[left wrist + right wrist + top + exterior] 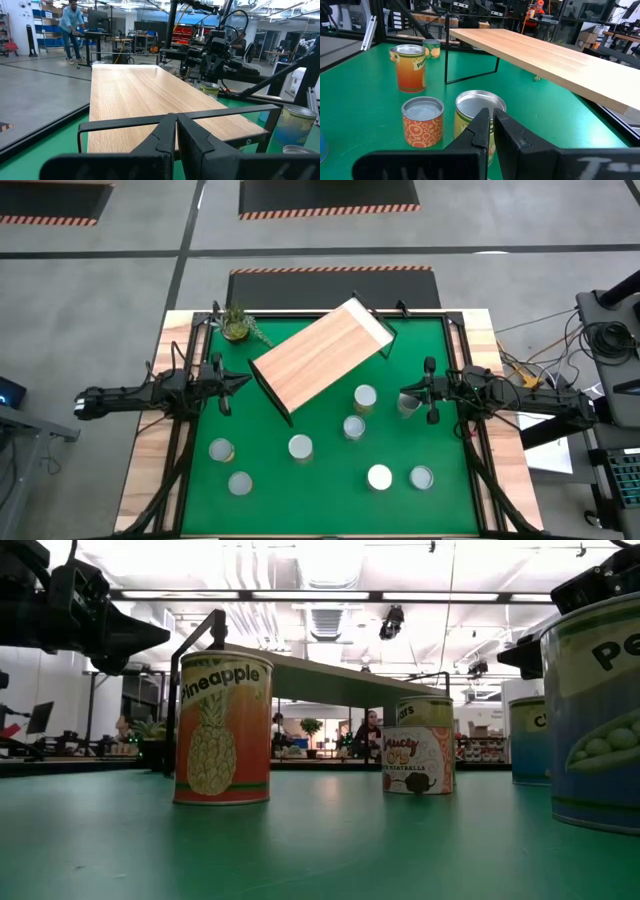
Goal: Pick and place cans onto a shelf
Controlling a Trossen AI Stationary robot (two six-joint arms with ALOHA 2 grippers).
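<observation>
- Eight short round cans with shiny metal tops stand on the green mat of the surface: two near left [221,450], one near centre [300,447], two near right [379,477], three mid-right [364,397]
- Both hands are clenched and empty: left hand [243,381] at the shelf's left end, right hand [405,395] just right of the mid-right cans
- The shelf [322,354], a smooth pale-wood board on a thin black frame, sits angled at the far centre
- A small green plant [236,323] stands at the far left

Shelf [322,358] mid-table, cans [300,446] on the mat [310,490] before it, plant [236,323] behind-left
</observation>
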